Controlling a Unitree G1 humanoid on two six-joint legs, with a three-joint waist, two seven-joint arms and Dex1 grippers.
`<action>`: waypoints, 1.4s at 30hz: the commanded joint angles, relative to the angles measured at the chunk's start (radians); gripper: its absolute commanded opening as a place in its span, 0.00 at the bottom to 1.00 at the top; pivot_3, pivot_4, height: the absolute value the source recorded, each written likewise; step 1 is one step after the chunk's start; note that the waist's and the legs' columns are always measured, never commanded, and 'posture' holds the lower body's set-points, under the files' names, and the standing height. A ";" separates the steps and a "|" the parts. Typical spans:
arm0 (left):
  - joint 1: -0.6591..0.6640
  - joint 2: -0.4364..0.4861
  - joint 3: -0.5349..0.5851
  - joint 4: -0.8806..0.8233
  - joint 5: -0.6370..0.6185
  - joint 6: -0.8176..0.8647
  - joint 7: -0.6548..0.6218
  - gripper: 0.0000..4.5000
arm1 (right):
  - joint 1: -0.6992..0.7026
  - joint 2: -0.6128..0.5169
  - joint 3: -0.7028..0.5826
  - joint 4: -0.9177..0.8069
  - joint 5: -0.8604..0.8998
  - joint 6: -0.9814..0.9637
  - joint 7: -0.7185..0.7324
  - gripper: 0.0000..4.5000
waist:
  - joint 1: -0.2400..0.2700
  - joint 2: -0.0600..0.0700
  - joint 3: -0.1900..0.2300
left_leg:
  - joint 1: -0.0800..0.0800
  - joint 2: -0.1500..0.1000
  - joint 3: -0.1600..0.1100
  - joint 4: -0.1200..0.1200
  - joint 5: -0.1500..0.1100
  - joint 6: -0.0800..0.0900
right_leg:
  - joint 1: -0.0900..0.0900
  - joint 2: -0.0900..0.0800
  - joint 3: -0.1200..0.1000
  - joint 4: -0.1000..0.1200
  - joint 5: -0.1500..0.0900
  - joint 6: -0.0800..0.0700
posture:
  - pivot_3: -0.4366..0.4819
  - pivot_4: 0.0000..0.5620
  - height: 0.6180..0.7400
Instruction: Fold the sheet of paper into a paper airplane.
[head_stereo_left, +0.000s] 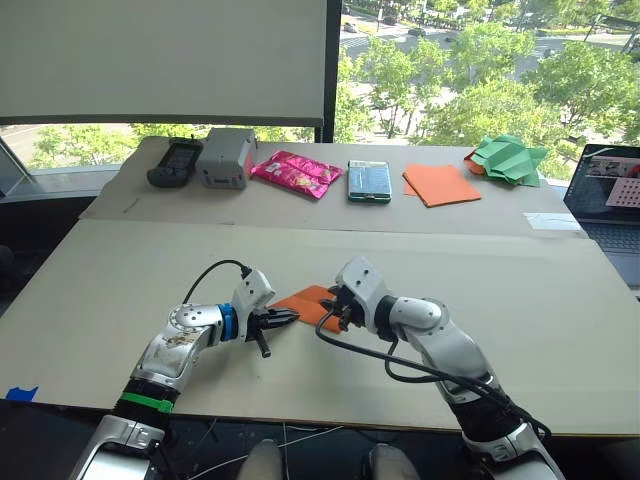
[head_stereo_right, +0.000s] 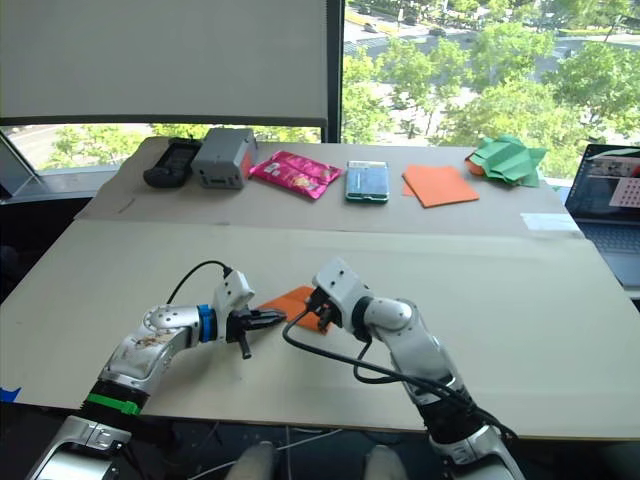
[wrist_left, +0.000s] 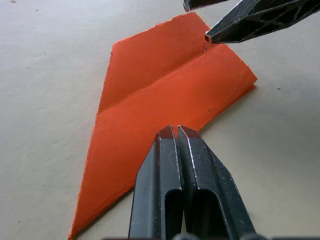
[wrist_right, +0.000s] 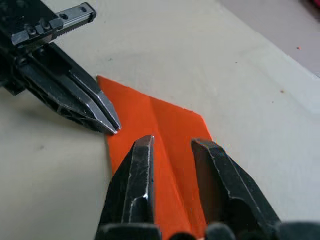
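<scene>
The orange sheet of paper (head_stereo_left: 308, 299) lies flat on the table, folded into a small pointed shape with a sharp centre crease (wrist_left: 165, 82), like a paper airplane. My left gripper (head_stereo_left: 291, 316) is shut, and its joined fingertips (wrist_left: 175, 134) rest on the paper's near-left edge. My right gripper (wrist_right: 175, 145) is open and hovers low over the paper's other end, one finger on each side of the crease. In the right wrist view the left gripper (wrist_right: 111, 127) touches the paper's corner with its tip.
Along the far table edge sit a black device (head_stereo_left: 176, 162), a grey box (head_stereo_left: 224, 158), a pink packet (head_stereo_left: 295, 172), a small teal-edged box (head_stereo_left: 369, 180), a smooth orange square (head_stereo_left: 441, 184) and green crumpled paper (head_stereo_left: 510, 160). A laptop (head_stereo_left: 610, 200) stands at the right.
</scene>
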 joint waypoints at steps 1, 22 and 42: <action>0.001 0.005 0.001 -0.015 0.008 -0.012 -0.006 0.03 | -0.018 -0.009 -0.076 0.017 0.048 0.043 -0.016 0.66 | 0.001 0.000 0.000 | 0.000 0.000 0.000 0.000 0.000 0.000 | 0.000 0.000 0.000 0.000 0.000 0.000 | 0.48 0.27 0.69; 0.017 0.016 0.003 -0.032 0.015 -0.010 -0.015 0.03 | -0.058 0.093 -0.235 0.191 0.358 0.193 -0.006 0.53 | -0.005 0.001 0.000 | 0.000 0.000 0.000 0.000 0.000 0.000 | 0.000 0.000 0.000 0.001 0.000 0.000 | 0.48 0.27 0.69; 0.018 0.016 0.002 -0.031 0.017 -0.010 -0.017 0.03 | -0.038 0.064 -0.263 0.234 0.400 0.181 -0.045 0.16 | -0.004 0.002 -0.001 | 0.000 0.000 0.000 0.000 0.000 0.000 | 0.000 0.000 0.000 0.001 0.000 0.000 | 0.48 0.27 0.69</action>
